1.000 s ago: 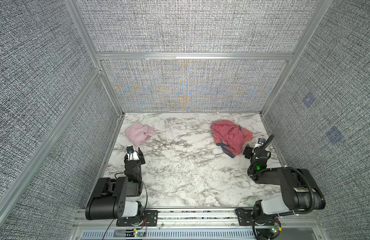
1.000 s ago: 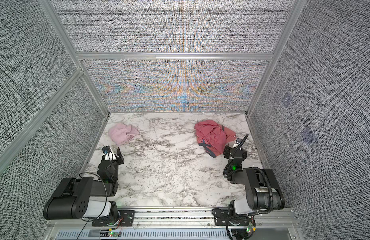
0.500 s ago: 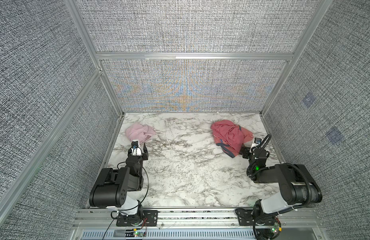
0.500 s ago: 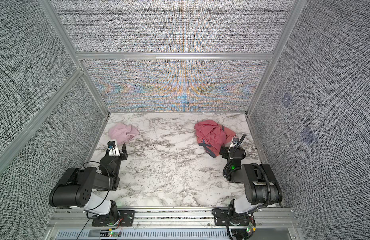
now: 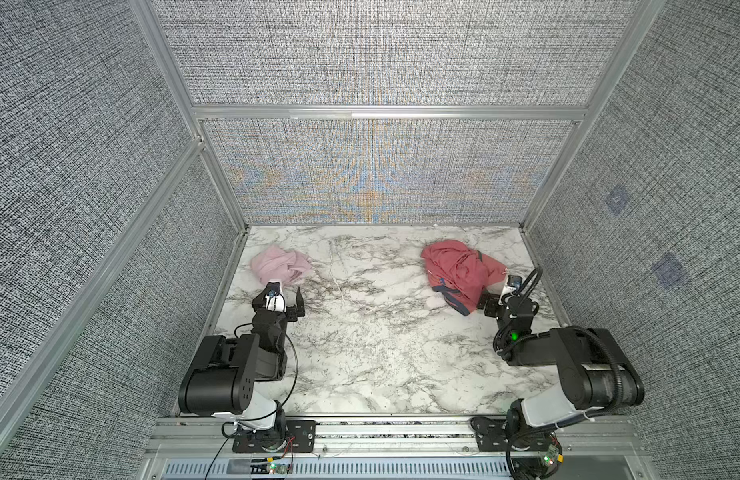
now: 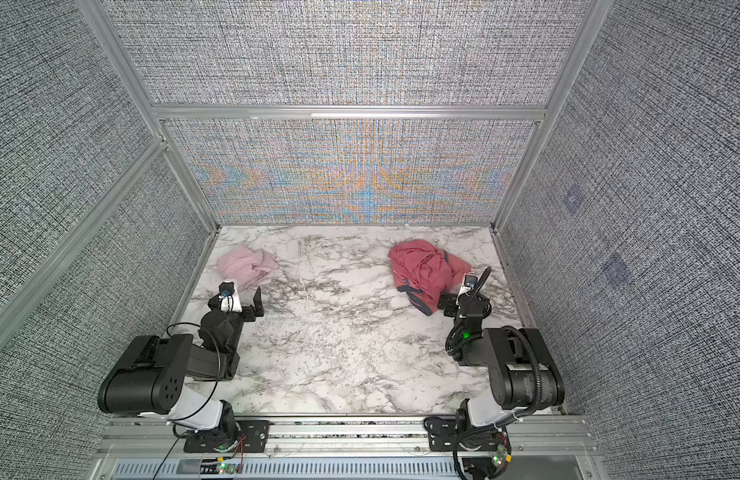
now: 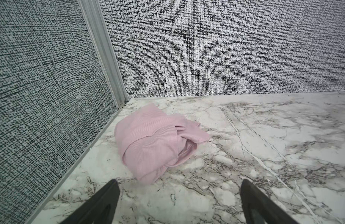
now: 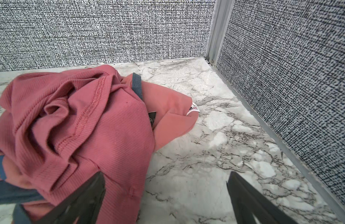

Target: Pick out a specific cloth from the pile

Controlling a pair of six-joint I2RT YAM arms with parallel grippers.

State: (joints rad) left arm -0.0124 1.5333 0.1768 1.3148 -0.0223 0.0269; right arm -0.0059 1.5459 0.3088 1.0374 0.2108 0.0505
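On my screens the pale pink cloth (image 5: 280, 267) sits crumpled on the marble table (image 5: 372, 340) near the far left corner, close to the left wall, well apart from the coral-red garment (image 5: 457, 270) with navy trim, which lies near the far right side. I have the left gripper (image 7: 179, 195) just short of the cloth, jaws spread wide and holding nothing; through the left wrist camera I see the pink cloth (image 7: 154, 143) ahead of the two dark fingertips (image 7: 107, 194), not touching them. My right gripper (image 8: 166, 194) is also wide apart and empty, with one finger (image 8: 84, 195) over the near edge of the red garment (image 8: 74, 124) and the other above bare marble. In both top views each arm reaches forward from the near rail towards its own piece of fabric.
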